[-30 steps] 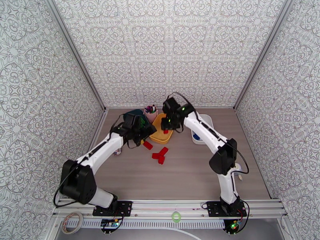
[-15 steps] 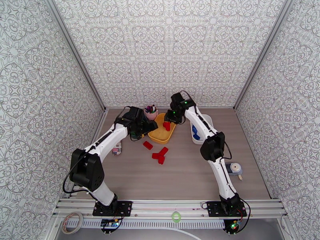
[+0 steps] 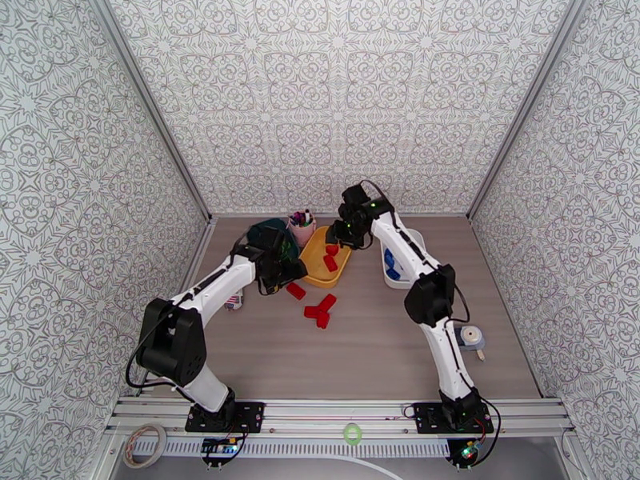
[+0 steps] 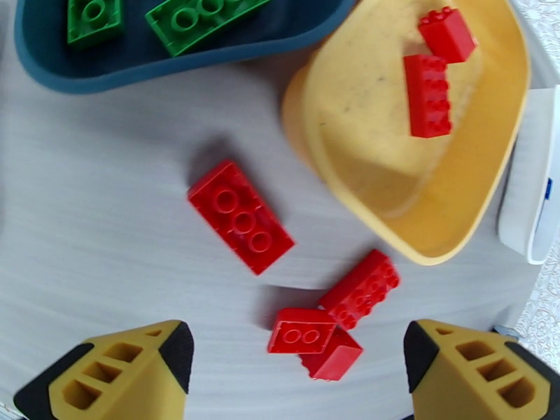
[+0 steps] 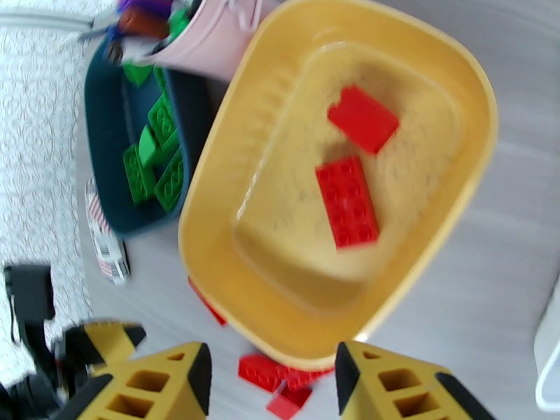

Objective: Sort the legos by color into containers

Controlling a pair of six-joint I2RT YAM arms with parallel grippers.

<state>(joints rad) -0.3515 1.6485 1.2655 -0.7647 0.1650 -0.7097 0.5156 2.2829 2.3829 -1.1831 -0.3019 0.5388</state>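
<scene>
Left gripper point(image 4: 297, 355) hangs wide, empty, over bare table point(image 4: 105, 176); one red brick point(image 4: 241, 217) lies free ahead, perhaps three more point(image 4: 360, 288) heaped near the yellow tray point(image 4: 420, 257) rim. Right gripper point(image 5: 271, 369), parted and empty, hovers above that rim; two bricks point(image 5: 348, 201) lie inside.

Two legos point(image 5: 348, 202) lie in the middle tray point(image 5: 294, 134), others point(image 4: 240, 216) before it.

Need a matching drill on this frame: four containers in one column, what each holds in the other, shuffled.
Column one:
1. dark teal tray
2. yellow tray
3. white tray
4. pink cup

Column two:
A. red legos
B. pens
C. green legos
D. blue legos

Pairs: 1-C, 2-A, 3-D, 4-B
</scene>
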